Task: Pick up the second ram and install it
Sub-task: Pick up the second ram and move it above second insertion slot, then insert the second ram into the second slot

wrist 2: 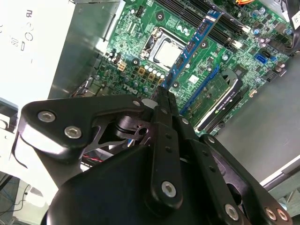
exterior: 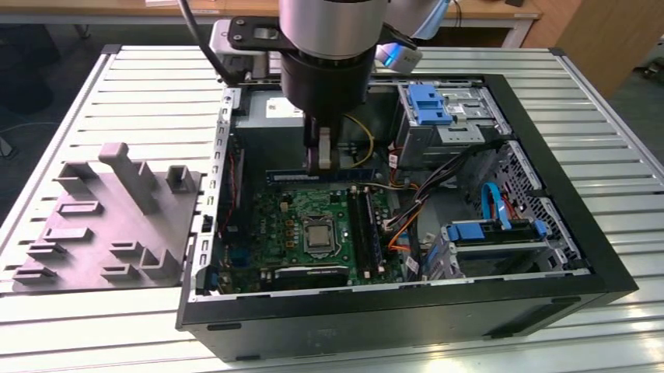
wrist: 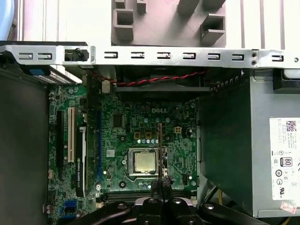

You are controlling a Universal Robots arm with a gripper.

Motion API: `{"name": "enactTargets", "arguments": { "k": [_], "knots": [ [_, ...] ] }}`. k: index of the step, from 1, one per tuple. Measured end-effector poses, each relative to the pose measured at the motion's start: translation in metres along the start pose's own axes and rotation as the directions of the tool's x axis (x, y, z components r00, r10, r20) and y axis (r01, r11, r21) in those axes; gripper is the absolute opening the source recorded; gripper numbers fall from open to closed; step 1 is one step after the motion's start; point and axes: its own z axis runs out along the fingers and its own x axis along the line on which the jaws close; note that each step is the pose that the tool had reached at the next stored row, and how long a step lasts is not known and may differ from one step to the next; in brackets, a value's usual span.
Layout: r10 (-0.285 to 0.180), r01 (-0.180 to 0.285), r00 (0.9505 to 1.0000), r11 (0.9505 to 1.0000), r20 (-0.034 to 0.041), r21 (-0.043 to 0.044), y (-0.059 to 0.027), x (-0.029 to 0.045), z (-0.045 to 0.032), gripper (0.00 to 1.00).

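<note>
**A:** What is the gripper (exterior: pixel 319 165) doing?

**B:** Its fingers are clamped together on the second ram (exterior: pixel 316 176). In the exterior view the stick is held by its middle, its long edge running from nine to three o'clock.

**A:** And where is that?

**B:** Inside the open computer case (exterior: pixel 394 311), over the green motherboard (exterior: pixel 270 225). I cannot tell whether the stick touches the board. In the second wrist view it juts straight out from the fingertips.

**A:** What lies around it?

**B:** All in the exterior view, clocked from the gripper:
- The processor socket (exterior: pixel 316 235) is at six o'clock.
- The long black memory slots (exterior: pixel 363 225) are at five, running twelve to six, crosswise to the stick.
- The grey power-supply box (exterior: pixel 272 109) is at eleven.
- A blue drive bracket (exterior: pixel 428 105) is at two.

**A:** And outside the case?

**B:** A grey moulded fixture (exterior: pixel 114 225) lies on the slatted table (exterior: pixel 155 85) at eight o'clock.
</note>
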Motion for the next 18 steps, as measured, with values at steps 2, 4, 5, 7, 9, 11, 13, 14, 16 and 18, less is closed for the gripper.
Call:
{"name": "enactTargets", "arguments": {
  "k": [2, 4, 5, 7, 9, 11, 13, 14, 16, 18],
  "knots": [
    [0.0, 0.0, 1.0, 1.0, 0.0, 0.0, -0.0004, 0.0, 0.0008, 0.11],
    [0.0, 0.0, 1.0, 1.0, 0.0, -0.0001, -0.0006, 0.0001, 0.0013, 0.11],
    [0.0, 0.0, 1.0, 1.0, 0.0, 0.0, -0.0007, 0.0001, 0.0016, 0.11],
    [0.0, 0.0, 1.0, 1.0, 0.0, 0.0, -0.0008, 0.0001, 0.0022, 0.11],
    [0.0, 0.0, 1.0, 1.0, 0.0, 0.0, -0.0009, 0.0002, 0.0035, 0.11],
    [0.0, 0.0, 1.0, 1.0, 0.0, 0.0, -0.001, 0.0003, 0.0036, 0.11],
    [0.0, 0.0, 1.0, 1.0, 0.0, 0.0, -0.0009, 0.0002, 0.0037, 0.11],
    [0.0, 0.0, 1.0, 1.0, 0.0, 0.0, -0.001, 0.0003, 0.0037, 0.11],
    [0.0, 0.0, 1.0, 1.0, 0.0, 0.0, -0.001, 0.0003, 0.0037, 0.11],
    [0.0, 0.0, 1.0, 1.0, 0.0, 0.0, -0.001, 0.0003, 0.0037, 0.11]
  ]
}}
